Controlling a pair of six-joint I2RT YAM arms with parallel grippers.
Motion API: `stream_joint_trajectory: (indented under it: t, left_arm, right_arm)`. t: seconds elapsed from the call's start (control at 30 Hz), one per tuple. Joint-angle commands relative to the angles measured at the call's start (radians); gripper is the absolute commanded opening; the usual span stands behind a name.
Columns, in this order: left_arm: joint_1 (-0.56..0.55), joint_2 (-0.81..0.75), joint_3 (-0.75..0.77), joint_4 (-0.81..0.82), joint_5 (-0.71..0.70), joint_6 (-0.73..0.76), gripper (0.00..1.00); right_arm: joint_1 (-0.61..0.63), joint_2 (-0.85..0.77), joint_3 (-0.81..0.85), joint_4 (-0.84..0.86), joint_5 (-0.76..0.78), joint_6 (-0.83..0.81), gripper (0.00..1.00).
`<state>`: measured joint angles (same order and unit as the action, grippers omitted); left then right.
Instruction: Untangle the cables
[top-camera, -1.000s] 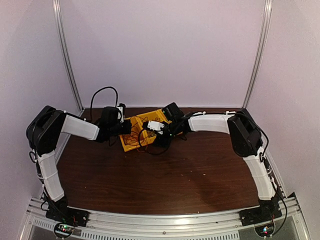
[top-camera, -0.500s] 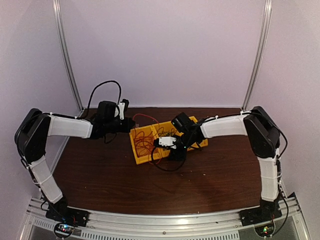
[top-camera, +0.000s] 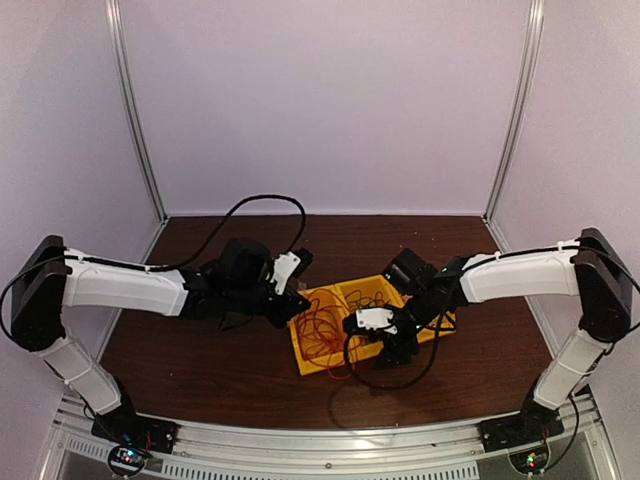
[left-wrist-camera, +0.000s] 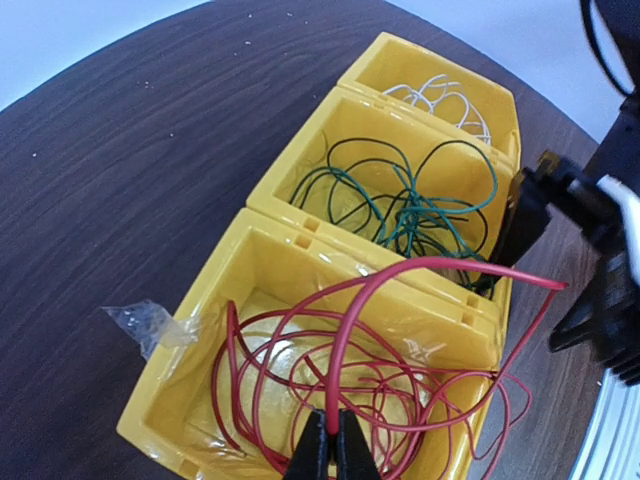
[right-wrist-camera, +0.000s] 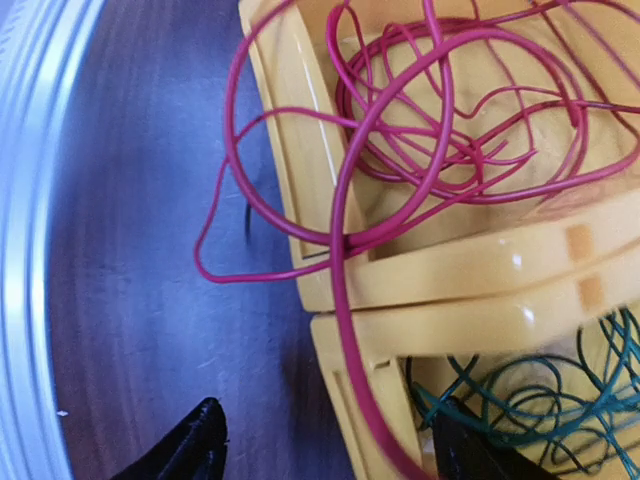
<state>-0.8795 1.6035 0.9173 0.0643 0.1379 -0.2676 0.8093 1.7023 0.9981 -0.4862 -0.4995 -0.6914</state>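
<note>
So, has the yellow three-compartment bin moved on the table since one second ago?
Yes. The yellow bin has slid away from the far edge of the table, toward its near edge and to the right in the top view.

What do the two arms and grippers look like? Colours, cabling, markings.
They match. Left arm and right arm have white shell links, ribbed on the lower segments, and black joint housings. Left gripper and right gripper are black, each carrying a white block. A thin black cable loops free above the left arm. No readable markings.
</note>
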Motion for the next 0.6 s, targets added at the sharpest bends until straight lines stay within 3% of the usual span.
stream_joint_trajectory:
  t: [0.0, 0.17, 0.57]
  left_arm:
    - [-0.009, -0.064, -0.009, 0.000, -0.103, 0.040, 0.00]
    - [-0.018, -0.091, -0.003, 0.042, -0.232, 0.060, 0.00]
    - [-0.028, -0.166, -0.038, 0.081, -0.316, 0.168, 0.00]
  right_arm:
    - [0.002, -0.183, 0.016, -0.122, -0.091, 0.001, 0.75]
    - [0.002, -0.224, 0.076, -0.211, -0.126, 0.030, 0.77]
    - [-0.010, -0.146, 0.203, -0.036, -0.023, 0.233, 0.72]
